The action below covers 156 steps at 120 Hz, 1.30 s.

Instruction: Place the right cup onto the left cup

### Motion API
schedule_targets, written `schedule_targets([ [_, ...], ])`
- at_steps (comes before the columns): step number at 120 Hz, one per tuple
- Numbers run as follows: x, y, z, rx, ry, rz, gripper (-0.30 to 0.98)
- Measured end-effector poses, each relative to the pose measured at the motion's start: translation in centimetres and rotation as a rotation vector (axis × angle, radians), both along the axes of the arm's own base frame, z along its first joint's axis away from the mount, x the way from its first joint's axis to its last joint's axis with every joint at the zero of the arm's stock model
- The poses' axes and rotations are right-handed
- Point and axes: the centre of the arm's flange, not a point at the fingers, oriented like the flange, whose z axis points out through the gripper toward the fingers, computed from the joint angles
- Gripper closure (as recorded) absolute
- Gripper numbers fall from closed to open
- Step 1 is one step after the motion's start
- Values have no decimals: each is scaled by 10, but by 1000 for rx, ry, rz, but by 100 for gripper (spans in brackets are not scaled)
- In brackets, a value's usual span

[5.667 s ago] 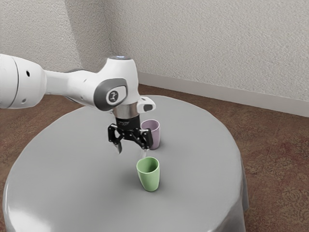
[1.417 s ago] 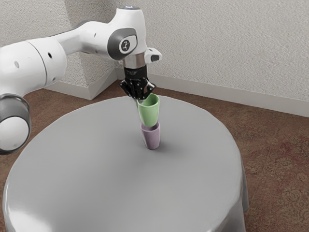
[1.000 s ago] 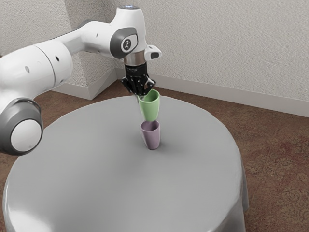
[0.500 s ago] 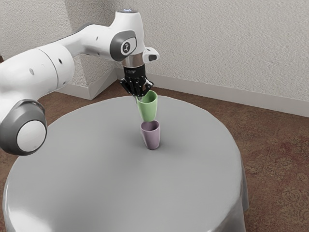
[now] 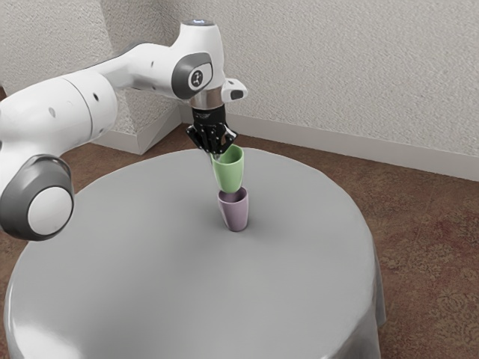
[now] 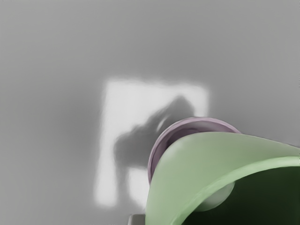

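round gray table (image 5: pixel 135 277), pale wall (image 5: pixel 337 67) behind. 1 gripper (image 5: pixel 216 154), pinching the green cup (image 5: pixel 230 173) by its rim, right over the purple cup (image 5: pixel 236 214), which stands upright; 2 cups total. green base hides pt of purple mouth, can't tell if they touch; green cup's cut off in wrist view.

My arm (image 5: pixel 66 106) is glossy white with dark grey trim (image 5: pixel 181 76) around a little black logo (image 5: pixel 197 78). Then there's a silvery collar (image 5: pixel 207 99) and a black gripper (image 5: pixel 217 154).
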Motion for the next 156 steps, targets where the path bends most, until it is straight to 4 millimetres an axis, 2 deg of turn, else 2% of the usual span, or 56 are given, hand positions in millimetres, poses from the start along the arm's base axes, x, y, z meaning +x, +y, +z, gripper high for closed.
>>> schedule_targets([
  [105, 2, -3, -9, -7, -5, -13, 79],
  [156, 3, -3, -28, -8, 9, -14, 79],
])
